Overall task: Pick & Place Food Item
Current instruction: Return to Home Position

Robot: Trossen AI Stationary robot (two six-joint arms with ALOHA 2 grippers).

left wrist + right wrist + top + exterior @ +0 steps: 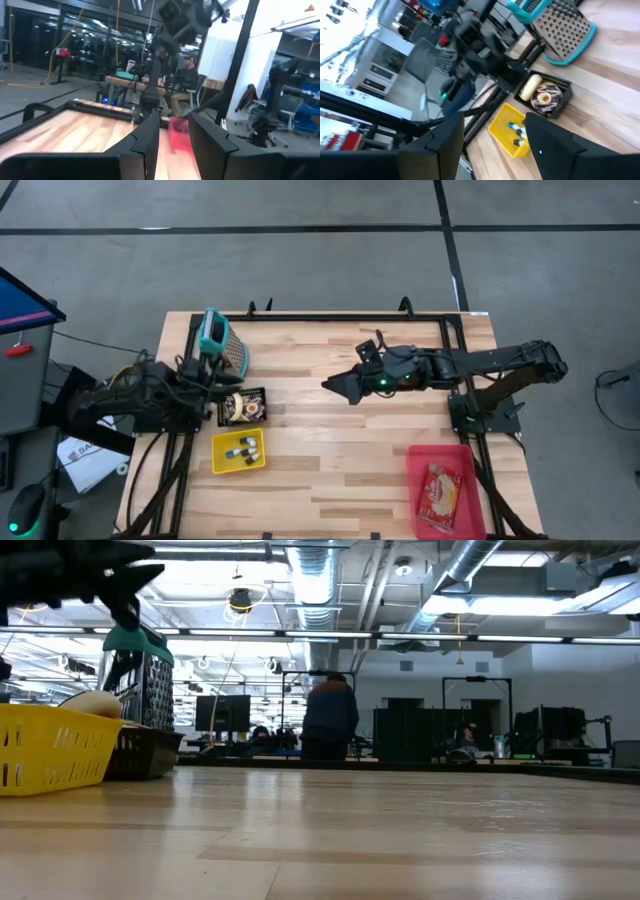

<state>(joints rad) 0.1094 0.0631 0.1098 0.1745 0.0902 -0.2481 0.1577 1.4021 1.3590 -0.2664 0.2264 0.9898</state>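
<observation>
Bottles are in the yellow bin, lying flat on its floor. The count is hard to call from above, looks like three or four. Black tray with a donut sits just behind the bin on its far side, and the teal grater is farther back again. Left gripper is up off the table, by the tray on the bin's far-left side; its fingers are parted a little with nothing between them. Right gripper hangs over mid-table, well apart from the bin to its right and back, pointing toward it. Its fingers are about half open and empty, with bin and tray showing through the gap. Red bin with a food packet is far right of the yellow bin, along the same front strip of table.
</observation>
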